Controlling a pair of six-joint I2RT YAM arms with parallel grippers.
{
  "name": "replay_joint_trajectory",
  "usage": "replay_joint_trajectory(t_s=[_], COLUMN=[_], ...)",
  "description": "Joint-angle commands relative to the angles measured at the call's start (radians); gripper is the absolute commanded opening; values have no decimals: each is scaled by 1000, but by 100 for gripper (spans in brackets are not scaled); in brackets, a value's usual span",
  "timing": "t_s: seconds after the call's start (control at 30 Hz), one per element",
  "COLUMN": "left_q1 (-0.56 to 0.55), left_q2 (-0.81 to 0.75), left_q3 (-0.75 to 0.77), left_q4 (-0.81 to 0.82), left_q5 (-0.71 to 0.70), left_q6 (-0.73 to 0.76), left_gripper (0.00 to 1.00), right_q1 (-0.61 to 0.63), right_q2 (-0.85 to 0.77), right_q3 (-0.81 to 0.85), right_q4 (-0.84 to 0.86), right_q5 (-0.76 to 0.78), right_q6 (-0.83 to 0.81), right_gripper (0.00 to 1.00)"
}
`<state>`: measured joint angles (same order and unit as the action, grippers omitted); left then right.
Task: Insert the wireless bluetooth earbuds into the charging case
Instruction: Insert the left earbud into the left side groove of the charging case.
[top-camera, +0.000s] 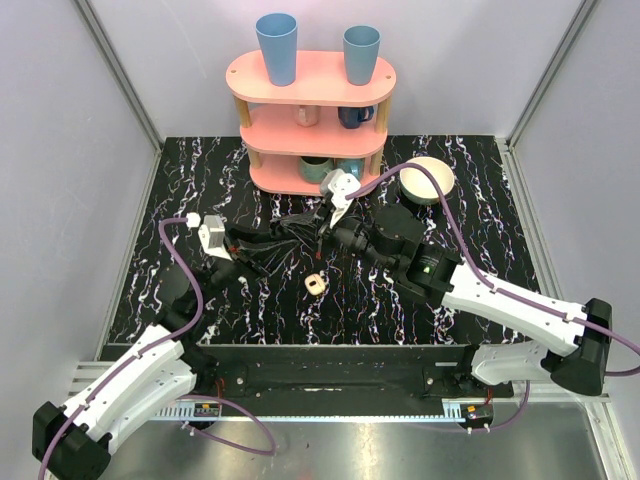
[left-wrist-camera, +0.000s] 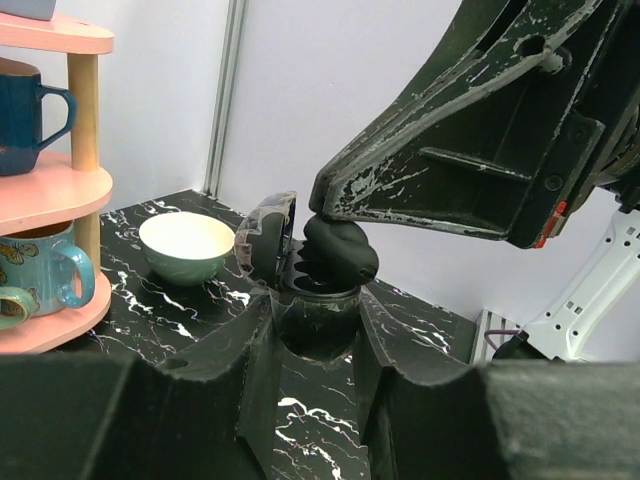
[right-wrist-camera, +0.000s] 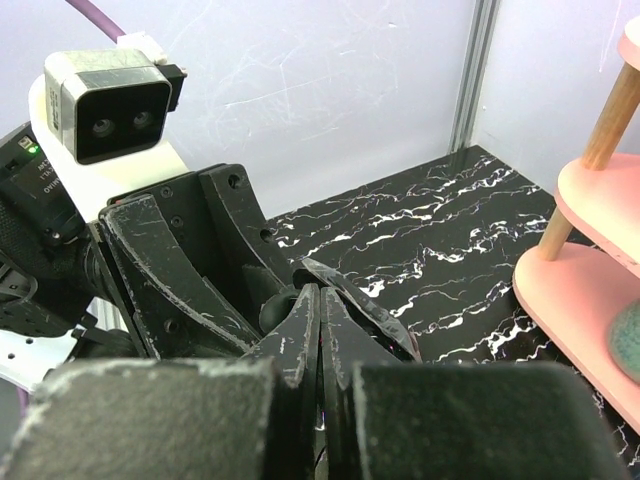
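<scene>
Small cream-white rounded square, tan hollows facing up, lying on the black white-veined marbled table (top-camera: 200, 300), lower centre of the overhead frame, apart from both grippers

Just above it, left gripper (left-wrist-camera: 316, 335): scuffed black fingers clamped on the charging case, a dark round container (left-wrist-camera: 300, 310) with a smoky clear flip lid

Right gripper (right-wrist-camera: 320, 300): fingers pressed flat together, tips at the container's mouth; anything pinched, cannot tell

Upper right: glossy cream bowl (top-camera: 427, 180)

Top centre: pink three-tier shelf (top-camera: 310, 130) carrying blue cups (top-camera: 277, 45)
</scene>
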<state>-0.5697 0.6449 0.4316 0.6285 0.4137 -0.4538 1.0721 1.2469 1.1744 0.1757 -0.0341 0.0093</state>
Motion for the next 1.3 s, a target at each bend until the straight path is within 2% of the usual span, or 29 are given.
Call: replay_joint_trajectory(t_s=[0.0, 0.6, 0.67, 0.77, 1.1, 1.27], left_q1=[-6, -7, -9, -7, -7, -7], left_q2=[-5, -14, -13, -14, -22, -44], left_q3=[-1, -8, -8, -11, -17, -28], left_q4=[71, 74, 76, 80, 71, 37], left_q5=[-9, -12, -13, -10, 2, 10], left_q6=[-11, -9, -8, -9, 4, 64], left_gripper=[0, 0, 0, 0, 0, 0], right_q1=[19, 22, 22, 22, 22, 22], right_q2=[9, 22, 16, 3, -18, -30], right_q3=[42, 44, 42, 44, 73, 108], right_q4=[62, 50, 44, 42, -1, -68], right_q5=[23, 49, 43, 43, 46, 46], right_q6=[-32, -48, -45, -43, -15, 37], right_gripper=[0, 0, 2, 12, 23, 25])
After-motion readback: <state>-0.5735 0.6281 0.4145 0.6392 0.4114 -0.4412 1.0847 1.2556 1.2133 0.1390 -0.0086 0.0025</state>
